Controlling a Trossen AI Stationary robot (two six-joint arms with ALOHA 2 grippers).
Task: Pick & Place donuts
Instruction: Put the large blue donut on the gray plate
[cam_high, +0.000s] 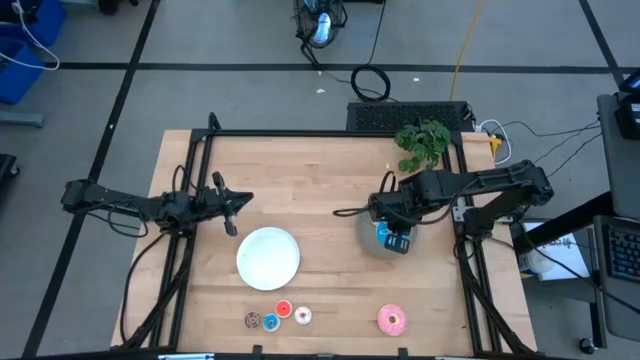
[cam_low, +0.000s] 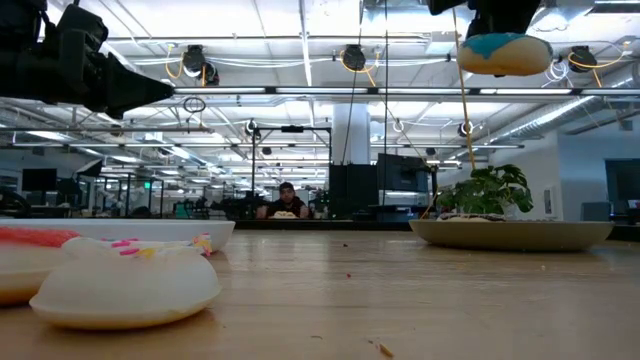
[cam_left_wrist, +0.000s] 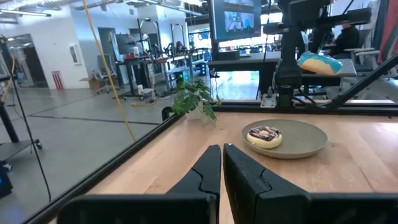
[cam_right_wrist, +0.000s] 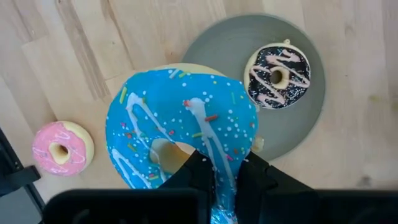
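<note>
From above, the right gripper (cam_high: 394, 240) is hanging over the grey plate (cam_high: 366, 238); its wrist view shows it pinching the blue donut (cam_right_wrist: 180, 127) above that plate, beside the chocolate donut (cam_right_wrist: 277, 76), while the left gripper (cam_high: 230, 211), closed and empty, is waiting far left.

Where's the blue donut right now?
The blue donut is held in the right tool, up in the air above the grey plate, where the chocolate donut already lies, on the table's right side.

A pale wooden counter (cam_high: 330, 180) with visible grain is seen; the blue donut (cam_right_wrist: 180, 127) looks glossy, above a matt grey plate (cam_right_wrist: 311, 124).
</note>
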